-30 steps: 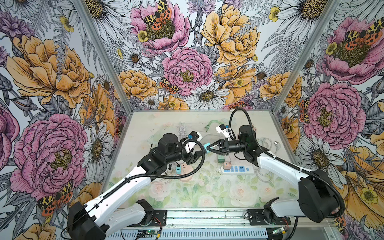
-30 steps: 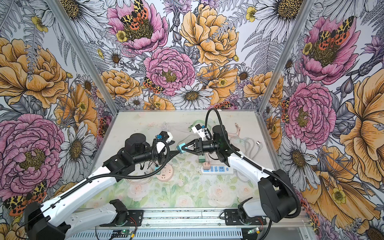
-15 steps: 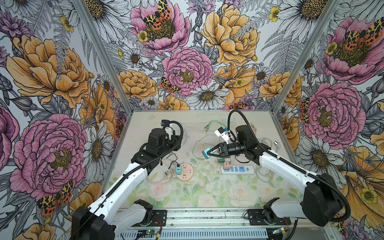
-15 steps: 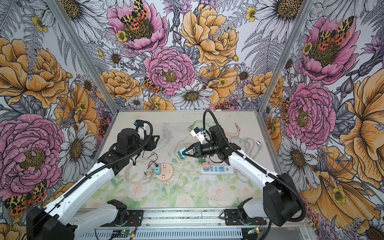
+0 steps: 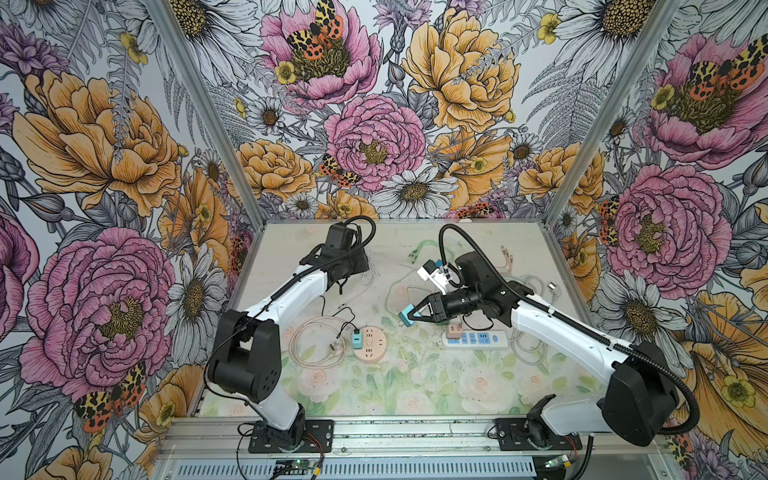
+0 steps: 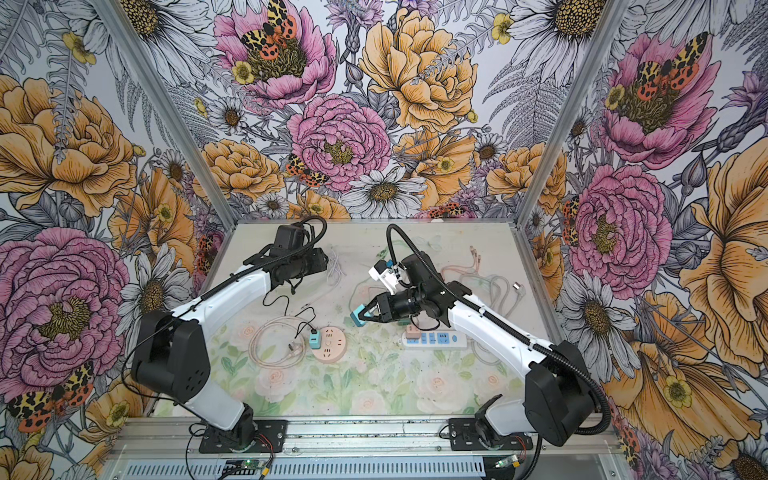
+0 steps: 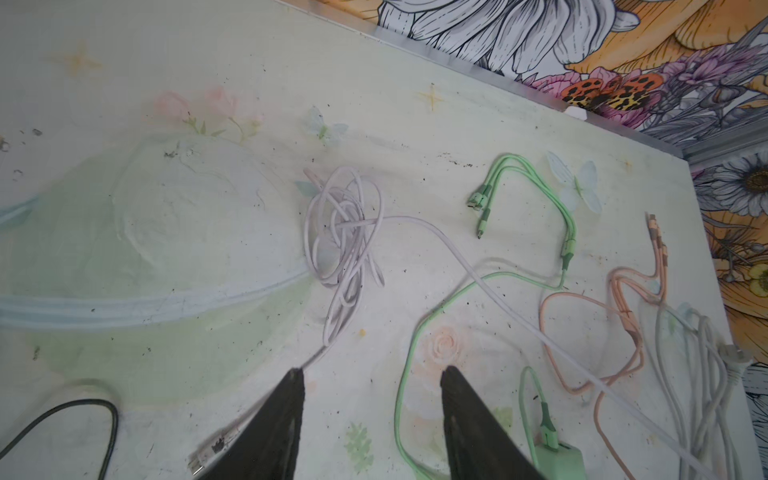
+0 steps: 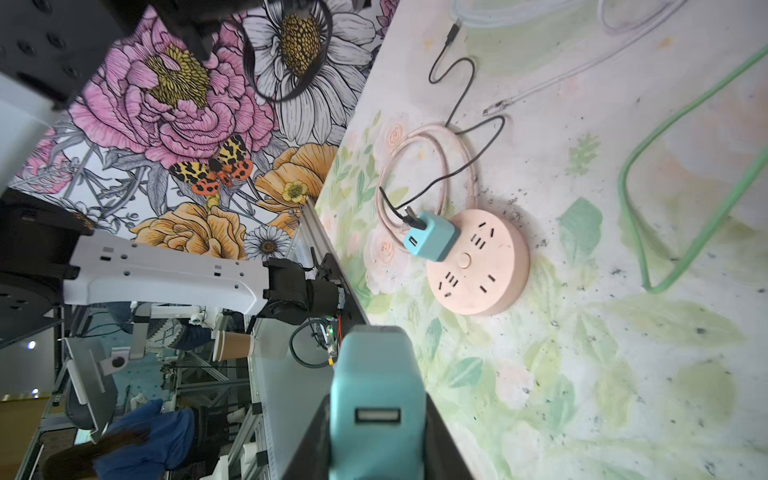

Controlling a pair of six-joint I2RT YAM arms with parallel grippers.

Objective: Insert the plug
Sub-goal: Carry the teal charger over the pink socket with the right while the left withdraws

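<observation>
The right gripper [image 5: 414,316] grips a teal square plastic charger plug [image 8: 376,399] clear of the table [image 5: 374,399], between the round pink socket hub [image 5: 370,345] and white power strip [image 5: 500,340], likely to line it up, while the left gripper [image 7: 372,374] hangs empty, fingers apart, at the back.
</observation>
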